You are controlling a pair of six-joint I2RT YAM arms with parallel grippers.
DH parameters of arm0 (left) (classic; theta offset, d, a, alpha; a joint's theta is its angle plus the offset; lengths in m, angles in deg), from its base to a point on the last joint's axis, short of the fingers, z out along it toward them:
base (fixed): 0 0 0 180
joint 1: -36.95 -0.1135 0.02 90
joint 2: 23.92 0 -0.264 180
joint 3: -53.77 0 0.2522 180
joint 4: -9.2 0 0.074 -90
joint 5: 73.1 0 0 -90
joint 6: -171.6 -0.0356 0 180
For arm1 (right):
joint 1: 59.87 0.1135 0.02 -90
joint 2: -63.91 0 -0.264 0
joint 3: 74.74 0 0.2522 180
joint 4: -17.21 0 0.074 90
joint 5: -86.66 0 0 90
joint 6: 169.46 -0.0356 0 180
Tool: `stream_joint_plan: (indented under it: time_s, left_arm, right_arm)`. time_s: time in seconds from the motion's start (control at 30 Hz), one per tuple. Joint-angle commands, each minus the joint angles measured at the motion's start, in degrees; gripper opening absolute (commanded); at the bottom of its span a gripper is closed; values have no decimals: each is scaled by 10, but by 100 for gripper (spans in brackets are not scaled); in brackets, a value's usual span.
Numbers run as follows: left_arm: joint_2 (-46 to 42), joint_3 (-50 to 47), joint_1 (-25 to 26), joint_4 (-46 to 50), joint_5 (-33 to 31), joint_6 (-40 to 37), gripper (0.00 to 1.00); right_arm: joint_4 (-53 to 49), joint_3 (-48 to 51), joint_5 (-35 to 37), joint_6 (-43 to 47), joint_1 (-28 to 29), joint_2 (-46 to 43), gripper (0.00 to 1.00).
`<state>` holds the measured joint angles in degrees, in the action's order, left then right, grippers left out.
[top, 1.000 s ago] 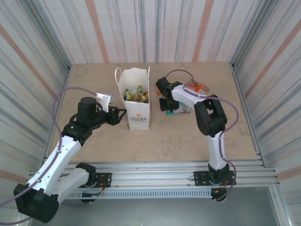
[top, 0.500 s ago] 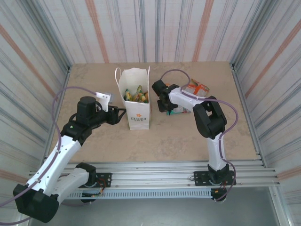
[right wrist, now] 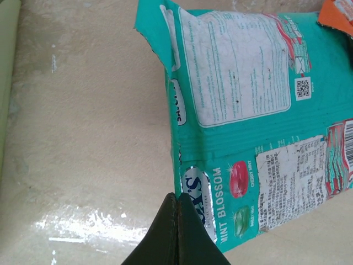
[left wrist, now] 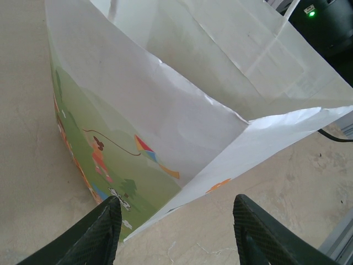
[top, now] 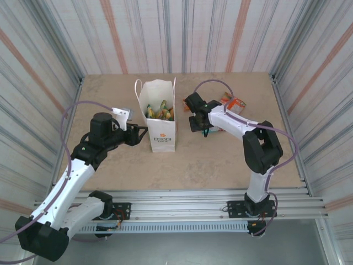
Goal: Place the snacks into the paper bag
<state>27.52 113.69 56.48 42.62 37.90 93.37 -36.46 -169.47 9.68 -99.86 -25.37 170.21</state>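
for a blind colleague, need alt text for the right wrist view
A teal foil snack packet marked "Mint Blossom" lies on the beige table. The right tool, shut, has its dark tips at the packet's lower left edge; whether it pinches the foil is unclear.

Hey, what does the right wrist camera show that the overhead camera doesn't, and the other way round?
Right wrist camera: the print on the flat teal foil packet, reading "MINT BLOSSOM", with a QR code, and the right pincer shut at that packet's edge; whether it pinches foil I cannot tell. Overhead camera: the tall white paper bag with colourful packets inside, and the left pincer beside it. Both: the teal packet, the right pincer itself, an orange packet next to the teal one, and the beige table.
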Motion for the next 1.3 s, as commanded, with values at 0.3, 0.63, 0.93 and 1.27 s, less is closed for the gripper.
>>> stream_joint_plan:
  time_s: [0.3, 0.63, 0.93, 1.27]
  left_arm:
    - [-4, 9, -5, -1, 14, -4, 57]
    - [-1, 7, -5, -7, 17, -4, 57]
    - [1, 11, -5, -6, 17, -2, 57]
    - [3, 4, -5, -9, 30, 8, 57]
  right_arm:
    - [-50, 62, -30, 11, 17, -62, 0]
    - [-88, 88, -138, -16, -21, -89, 44]
    - [-31, 172, -249, -253, -128, -158, 50]
    - [137, 297, -268, -361, -198, -187, 54]
